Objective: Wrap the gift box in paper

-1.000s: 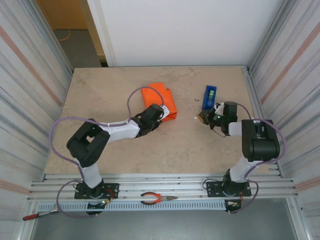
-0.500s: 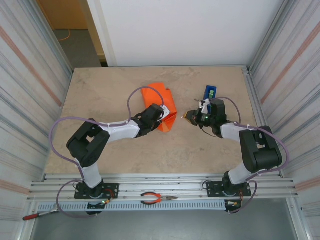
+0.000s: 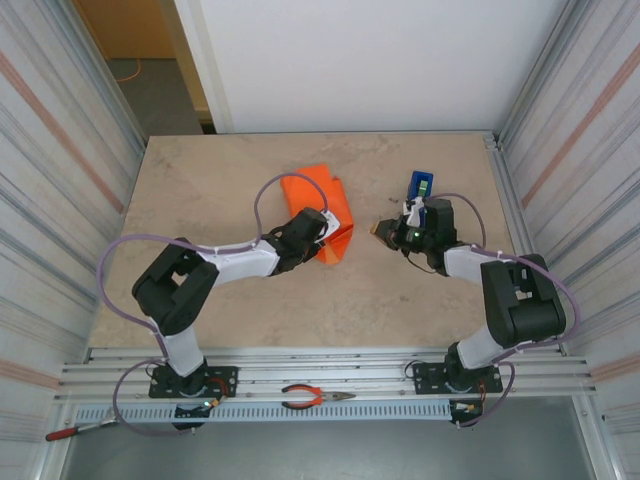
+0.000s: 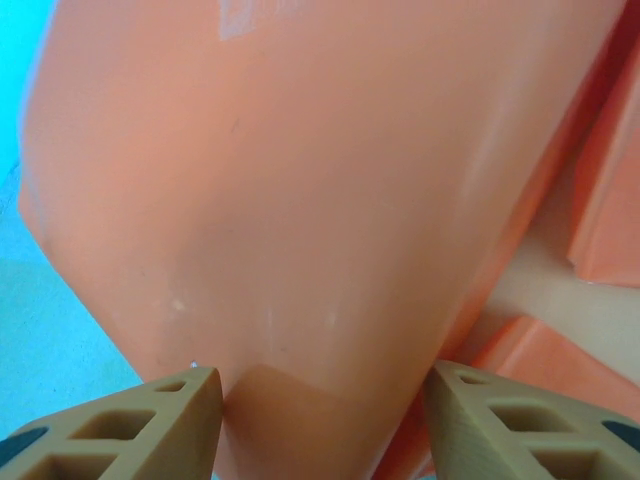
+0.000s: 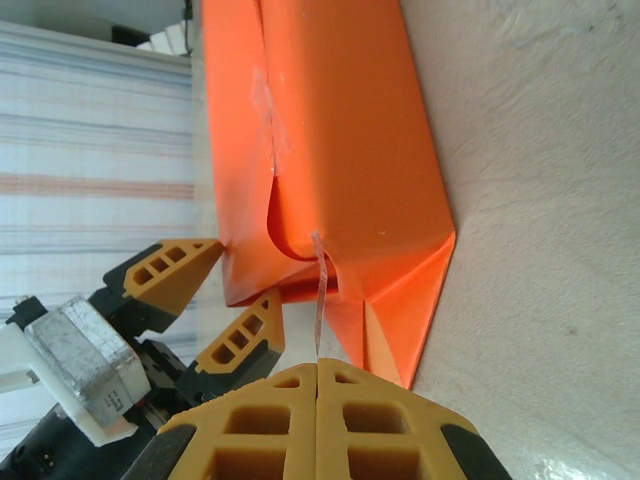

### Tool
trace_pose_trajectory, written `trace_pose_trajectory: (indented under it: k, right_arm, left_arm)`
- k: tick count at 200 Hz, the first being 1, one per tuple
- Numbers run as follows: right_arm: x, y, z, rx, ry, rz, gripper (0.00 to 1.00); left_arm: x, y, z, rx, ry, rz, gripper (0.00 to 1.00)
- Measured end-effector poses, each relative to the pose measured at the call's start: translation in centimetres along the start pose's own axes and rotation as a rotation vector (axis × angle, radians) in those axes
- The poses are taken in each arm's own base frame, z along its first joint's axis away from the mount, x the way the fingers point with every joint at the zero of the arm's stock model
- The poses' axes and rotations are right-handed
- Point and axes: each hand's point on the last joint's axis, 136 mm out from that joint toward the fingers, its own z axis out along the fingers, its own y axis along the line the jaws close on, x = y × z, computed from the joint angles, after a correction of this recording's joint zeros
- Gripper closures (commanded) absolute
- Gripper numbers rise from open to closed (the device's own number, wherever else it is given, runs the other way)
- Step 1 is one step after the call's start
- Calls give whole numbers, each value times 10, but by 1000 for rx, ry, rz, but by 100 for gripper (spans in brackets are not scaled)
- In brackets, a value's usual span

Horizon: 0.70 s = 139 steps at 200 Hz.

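The box (image 3: 318, 198), covered all over in the orange paper (image 4: 300, 200), lies on the table (image 3: 220, 180) a little left of centre and towards the far side. The left gripper (image 4: 322, 378) is at the near right end of the package. Its fingers (image 4: 150, 415) stand apart, with the tapering folded end of the paper wedged between them and lying against both inner faces. In the right wrist view the same two fingers straddle the lower left corner of the package, one at its side edge and one just under its end. At that end the paper is folded into a pointed triangular flap that rests on the table. A seam runs along the length of the package, with a piece of clear tape on it farther up. The right gripper (image 5: 318, 368) is near the package's right side and pointed at it, its fingers pressed together. A thin strip (image 5: 319, 290) of clear tape rises from their tips and reaches the paper near the curved opening of the seam. A blue dispenser (image 3: 418, 192) stands on the table just beyond the right gripper. Pliers (image 3: 316, 397) lie on the rail between the arm bases.
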Motion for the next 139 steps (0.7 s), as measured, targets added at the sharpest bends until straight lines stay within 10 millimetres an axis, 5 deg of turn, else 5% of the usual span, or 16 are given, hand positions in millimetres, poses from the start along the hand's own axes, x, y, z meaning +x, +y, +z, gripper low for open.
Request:
trace_pose_trajectory:
  k: [34,82,139]
  right_arm:
    - [-3,0,-5,11,-15,-11,75]
    - [-2,-7,-7,48,-21,-7,63]
    - [-7,-10,-16,107,-79,-6,55]
  left_arm:
    - [-15,7,-15,11,-53,-25,41]
    - [-30,21,-33,5,-113,-90,38]
    - [-19,47,-30,12,-95,-267,27]
